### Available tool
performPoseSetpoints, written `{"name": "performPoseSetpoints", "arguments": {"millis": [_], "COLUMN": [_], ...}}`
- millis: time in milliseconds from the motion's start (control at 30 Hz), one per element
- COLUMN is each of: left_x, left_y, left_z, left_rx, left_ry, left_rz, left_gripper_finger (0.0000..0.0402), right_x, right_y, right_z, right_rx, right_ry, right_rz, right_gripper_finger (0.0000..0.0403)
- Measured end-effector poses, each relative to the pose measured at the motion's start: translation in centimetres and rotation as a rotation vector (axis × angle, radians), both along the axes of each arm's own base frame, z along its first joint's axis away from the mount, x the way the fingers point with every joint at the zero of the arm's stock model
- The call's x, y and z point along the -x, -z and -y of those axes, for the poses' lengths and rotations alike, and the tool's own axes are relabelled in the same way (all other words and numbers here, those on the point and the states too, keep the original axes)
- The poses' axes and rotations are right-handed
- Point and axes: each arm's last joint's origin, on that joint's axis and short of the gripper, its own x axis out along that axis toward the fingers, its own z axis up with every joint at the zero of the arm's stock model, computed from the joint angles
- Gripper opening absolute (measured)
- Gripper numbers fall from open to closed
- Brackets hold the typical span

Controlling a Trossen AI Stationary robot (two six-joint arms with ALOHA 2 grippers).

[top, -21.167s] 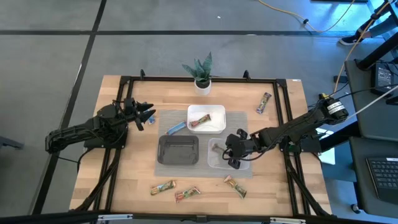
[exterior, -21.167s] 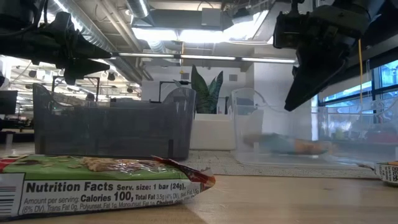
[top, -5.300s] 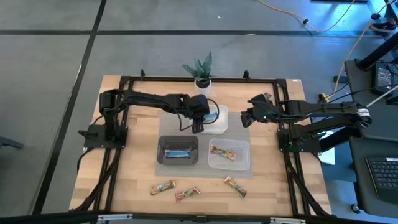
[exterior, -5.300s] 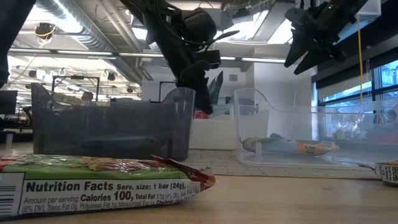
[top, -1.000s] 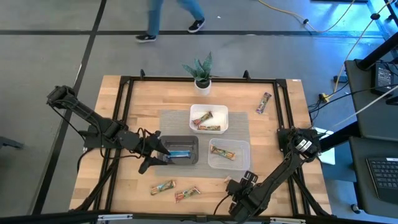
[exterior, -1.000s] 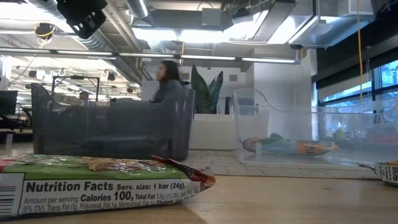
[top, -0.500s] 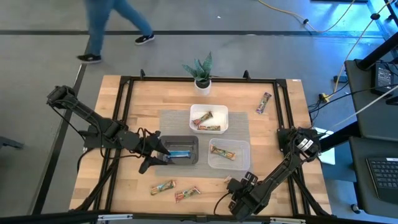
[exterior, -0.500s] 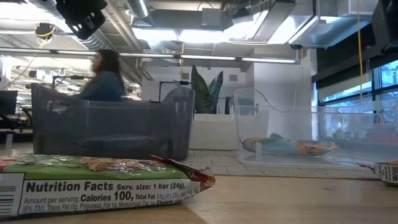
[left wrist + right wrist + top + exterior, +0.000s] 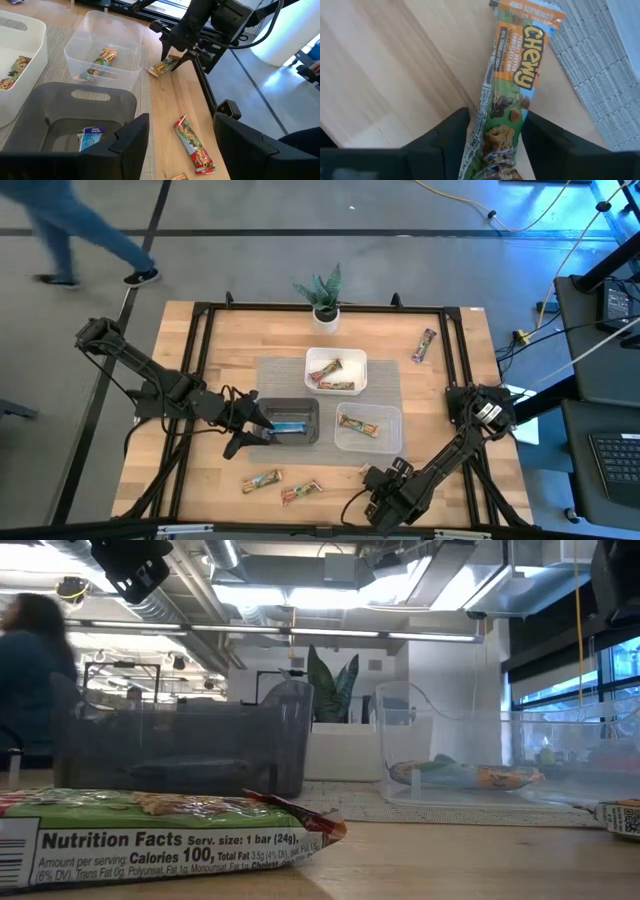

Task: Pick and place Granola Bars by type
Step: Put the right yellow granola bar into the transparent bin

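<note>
Glossy green-and-orange wrapped bar [image 9: 512, 95] lies flat on wood between the right gripper [image 9: 492, 137] fingers, spread; left gripper [image 9: 246, 430] spread at the grey tray's [image 9: 262, 431] nine o'clock.

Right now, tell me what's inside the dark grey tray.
The dark grey tray holds one blue granola bar. The left gripper hangs open at the tray's left edge, hiding part of the floor there, so anything under it cannot be seen.

Top-down: white tray [image 9: 335, 357] sits at 12 o'clock of the mat, dark tray [image 9: 288, 421] at 8, clear tray [image 9: 367, 429] at 4. Left gripper [image 9: 247, 430] just beside the dark tray, right gripper [image 9: 378, 484] at 6.
</note>
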Motion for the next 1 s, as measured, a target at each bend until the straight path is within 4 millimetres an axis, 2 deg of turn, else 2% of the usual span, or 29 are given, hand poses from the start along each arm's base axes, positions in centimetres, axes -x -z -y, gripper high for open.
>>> {"name": "performPoseSetpoints", "arguments": {"millis": [533,800,1000], "left_x": [0.0,0.0,0.0], "left_y": [0.0,0.0,0.0], "left_z": [0.0,0.0,0.0], "left_rx": [0.002,0.002,0.002], "left_ry": [-0.001,-0.001,-0.001], "left_rz": [-0.001,-0.001,-0.001], "left_gripper_finger": [0.0212,0.0212,0.0214], "right_x": [-0.2,-0.5,-1.8], "right_y": [0.0,-0.4,-2.5], "right_z": [-0.1,-0.4,-1.4], "right_rx": [-0.033,-0.041,-0.085], "right_ry": [0.003,0.0,-0.062], "right_rz": [0.006,0.006,0.062], "right_gripper_finger": [0.0092,0.0092,0.009]}}
